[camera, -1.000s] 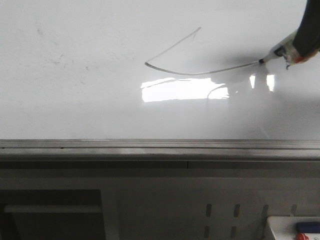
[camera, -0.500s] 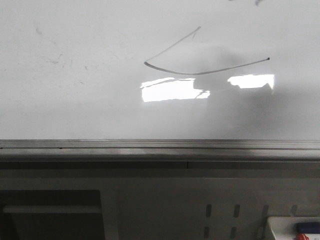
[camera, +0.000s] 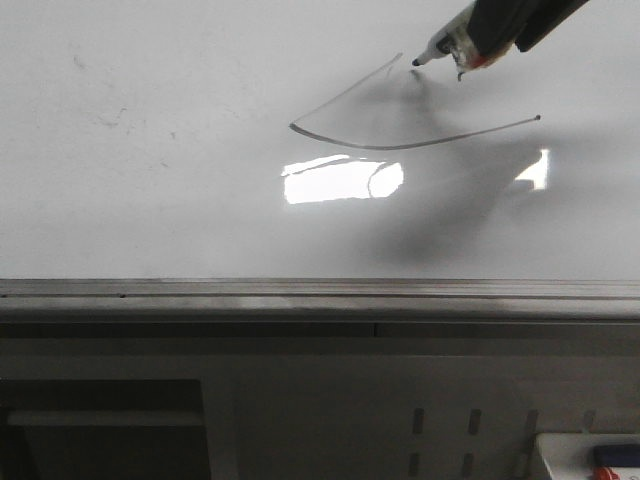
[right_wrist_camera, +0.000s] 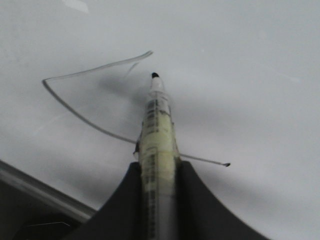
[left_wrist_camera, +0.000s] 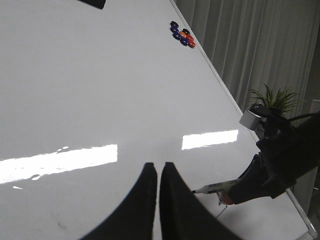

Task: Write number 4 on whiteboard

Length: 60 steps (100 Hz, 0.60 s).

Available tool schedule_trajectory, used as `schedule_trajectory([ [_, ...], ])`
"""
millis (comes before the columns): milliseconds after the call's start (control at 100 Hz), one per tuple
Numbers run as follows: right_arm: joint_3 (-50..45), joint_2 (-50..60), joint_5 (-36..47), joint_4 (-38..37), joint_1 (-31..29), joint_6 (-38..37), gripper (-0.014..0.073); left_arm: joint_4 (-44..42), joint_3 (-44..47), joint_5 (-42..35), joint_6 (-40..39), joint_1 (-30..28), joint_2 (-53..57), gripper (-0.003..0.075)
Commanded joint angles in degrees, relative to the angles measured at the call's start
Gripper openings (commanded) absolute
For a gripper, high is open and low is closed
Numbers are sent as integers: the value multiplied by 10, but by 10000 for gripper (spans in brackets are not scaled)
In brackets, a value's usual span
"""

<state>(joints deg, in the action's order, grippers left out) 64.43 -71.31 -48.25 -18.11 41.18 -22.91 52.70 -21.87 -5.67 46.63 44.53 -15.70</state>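
Note:
The whiteboard [camera: 150, 200] fills the front view and has a grey rim strip [camera: 300, 290] along its near edge. Of the number 4 [camera: 340, 100], only a slanted stroke and a curved crossbar show. My right gripper [camera: 480, 38] is shut on a white marker [camera: 437, 49]. The marker's dark tip is just right of the slanted stroke's upper end, and I cannot tell whether it touches the board. In the right wrist view the marker [right_wrist_camera: 157, 130] sits between the right gripper's fingers [right_wrist_camera: 159, 167], pointing at the strokes [right_wrist_camera: 85, 117]. My left gripper [left_wrist_camera: 157, 167] is shut and empty over bare board.
A cluster of coloured magnets [left_wrist_camera: 182, 37] sits at the board's far corner. A potted plant [left_wrist_camera: 272, 97] and curtains stand beyond the board's edge. A white tray [camera: 585, 455] with a blue item sits below the board at the lower right.
The marker left the crossbar's right end, went out of the front view, and is now back at the top, beside the slanted stroke's upper end. The crossbar now ends at the right.

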Motion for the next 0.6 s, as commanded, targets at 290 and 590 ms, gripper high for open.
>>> schedule_trajectory([
  [290, 17, 3, 60, -11, -30, 7, -72, -4, -15, -25, -4, 0, -6, -20],
  [590, 13, -15, -8, 26, -29, 16, -72, -4, -15, -25, -4, 0, -6, -20],
])
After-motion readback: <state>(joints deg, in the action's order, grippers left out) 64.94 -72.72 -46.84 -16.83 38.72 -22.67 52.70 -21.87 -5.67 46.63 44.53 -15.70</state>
